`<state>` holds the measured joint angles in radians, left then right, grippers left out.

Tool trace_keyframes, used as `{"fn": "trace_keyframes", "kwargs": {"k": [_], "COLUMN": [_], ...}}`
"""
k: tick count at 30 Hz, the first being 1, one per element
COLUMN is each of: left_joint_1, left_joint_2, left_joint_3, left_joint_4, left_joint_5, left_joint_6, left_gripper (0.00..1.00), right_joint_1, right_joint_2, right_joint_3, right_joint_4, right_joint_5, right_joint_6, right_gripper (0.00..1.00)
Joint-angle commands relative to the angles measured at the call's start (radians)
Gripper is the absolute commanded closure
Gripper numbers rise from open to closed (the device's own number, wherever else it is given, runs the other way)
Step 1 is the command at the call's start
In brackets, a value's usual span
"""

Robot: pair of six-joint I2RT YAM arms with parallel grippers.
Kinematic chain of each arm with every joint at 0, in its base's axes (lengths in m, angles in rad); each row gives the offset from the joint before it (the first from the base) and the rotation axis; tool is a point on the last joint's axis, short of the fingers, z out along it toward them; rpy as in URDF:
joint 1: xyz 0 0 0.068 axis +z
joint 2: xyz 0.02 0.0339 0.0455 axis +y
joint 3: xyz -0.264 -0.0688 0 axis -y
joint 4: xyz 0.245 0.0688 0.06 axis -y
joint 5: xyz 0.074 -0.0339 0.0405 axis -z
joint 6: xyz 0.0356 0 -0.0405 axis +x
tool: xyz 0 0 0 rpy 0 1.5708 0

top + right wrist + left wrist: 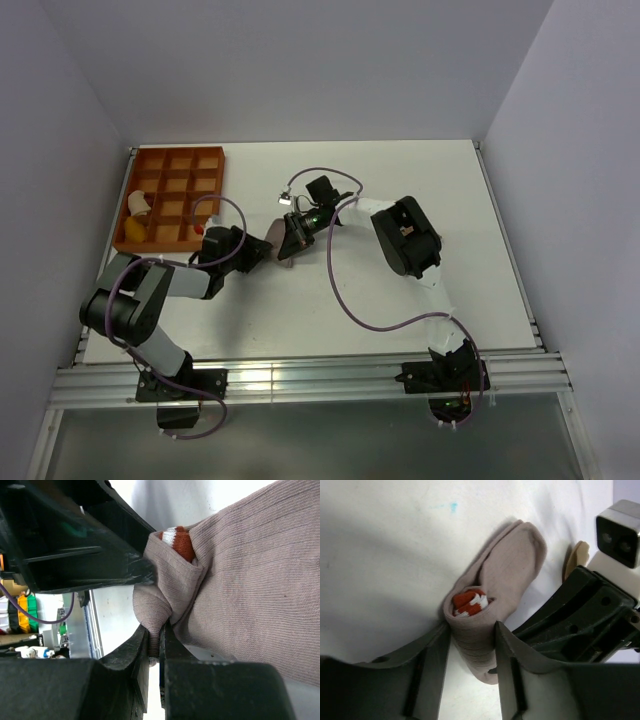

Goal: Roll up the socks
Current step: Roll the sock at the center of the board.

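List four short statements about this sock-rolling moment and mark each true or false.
1. The right gripper pinches a fold of the grey-brown sock. True.
2. The left gripper hovers clear of the sock. False: its jaws press the sock from both sides.
3. The red-and-white striped cuff is tucked inside the folded sock. True.
4. The orange tray sits at the table's right edge. False: it lies at the far left corner.
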<state>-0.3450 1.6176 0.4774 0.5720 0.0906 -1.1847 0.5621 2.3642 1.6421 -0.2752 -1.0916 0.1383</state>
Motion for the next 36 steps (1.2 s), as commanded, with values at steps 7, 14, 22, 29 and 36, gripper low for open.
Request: {"fn": "trace_keyframes", "kwargs": {"k": [7, 14, 22, 29, 36], "left_joint_1": [-0.020, -0.020, -0.020, -0.023, -0.029], "left_joint_2": [0.054, 0.065, 0.094, 0.120, 0.140], "left_joint_3": [0.006, 0.113, 0.266, 0.360, 0.411], "left_joint_4": [-0.171, -0.358, -0.558, -0.687, -0.751], "left_joint_5": [-0.057, -0.065, -0.077, -0.086, -0.083], "left_joint_6": [0.043, 0.140, 0.235, 0.280, 0.300], "left_gripper": [0.90, 1.00, 1.00, 1.00, 1.00], "right_joint_1": [0.001, 0.004, 0.058, 0.194, 0.326], "right_joint_2": [0.010, -0.146, -0.413, -0.603, -0.628], "right_joint_3": [-0.050, -0.178, -0.445, -0.634, -0.654], "right_joint_4": [-0.024, 0.068, 0.302, 0.534, 0.642], "right_joint_5": [0.122, 0.268, 0.576, 0.953, 1.131], "right_joint_6": [0.003, -0.005, -0.069, -0.219, -0.328], "right_gripper": [1.00, 0.80, 0.48, 0.32, 0.29]}}
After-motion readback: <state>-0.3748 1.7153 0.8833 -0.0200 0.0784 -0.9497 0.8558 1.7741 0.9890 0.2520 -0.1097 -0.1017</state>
